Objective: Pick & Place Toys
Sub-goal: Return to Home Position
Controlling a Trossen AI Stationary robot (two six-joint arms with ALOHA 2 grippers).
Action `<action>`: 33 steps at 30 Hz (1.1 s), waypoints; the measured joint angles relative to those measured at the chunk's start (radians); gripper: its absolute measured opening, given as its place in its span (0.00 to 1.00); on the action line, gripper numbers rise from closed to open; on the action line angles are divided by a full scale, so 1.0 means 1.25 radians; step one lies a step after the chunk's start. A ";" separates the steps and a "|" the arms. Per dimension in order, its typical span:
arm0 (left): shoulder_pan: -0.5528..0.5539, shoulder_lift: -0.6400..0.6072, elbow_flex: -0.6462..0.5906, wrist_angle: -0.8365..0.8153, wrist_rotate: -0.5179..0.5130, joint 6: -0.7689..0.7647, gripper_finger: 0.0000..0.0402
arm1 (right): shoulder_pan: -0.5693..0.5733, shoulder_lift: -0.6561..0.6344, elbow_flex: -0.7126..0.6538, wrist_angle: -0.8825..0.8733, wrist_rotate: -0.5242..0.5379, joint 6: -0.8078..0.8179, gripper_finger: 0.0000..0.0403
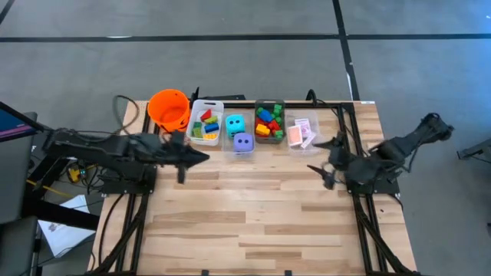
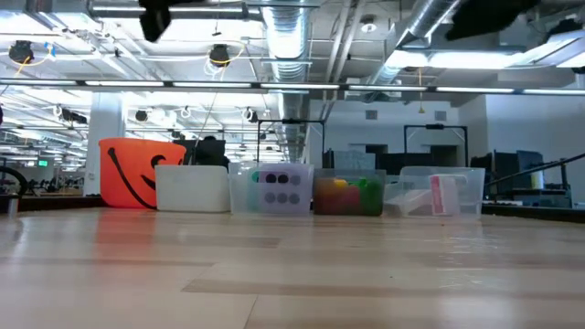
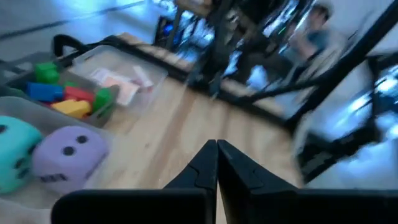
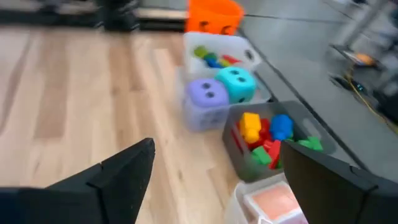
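Seemingly every toy is already sorted into the row of bins at the upper middle of the high view. Small plastic bricks (image 1: 268,123) are heaped in the dark bin (image 1: 270,101), with more in the white bin (image 1: 207,102). The teal die (image 1: 235,123) and purple die (image 1: 243,142) touch each other in the clear bin (image 1: 227,138) between those two, and the red-backed cards (image 1: 301,132) lie flat in the card bin (image 1: 314,116) at the row's right end. The bricks look light, stiff and slick, best pinched across two flat sides. The dice are bulkier and need a wide spread across opposite faces. The cards are thin and likely to slide apart, so an edge grip suits them. An orange bucket (image 1: 169,109) closes the row on the left. Just below the white bin, the left gripper (image 1: 202,156) has its fingers pressed together on nothing. At centre right, below the card bin, the right gripper (image 1: 323,157) is spread wide and empty.
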 joint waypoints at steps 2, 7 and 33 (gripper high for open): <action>0.000 -0.059 0.000 -0.031 0.025 -0.029 0.00 | 0.051 -0.029 0.000 -0.062 0.008 0.022 0.84; -0.023 -0.160 -0.027 -0.110 -0.036 0.024 0.00 | 0.143 -0.108 -0.027 -0.129 0.129 0.182 0.84; -0.029 -0.419 -0.441 0.288 0.023 0.079 0.00 | 0.159 -0.629 -0.585 0.625 -0.314 -0.164 0.84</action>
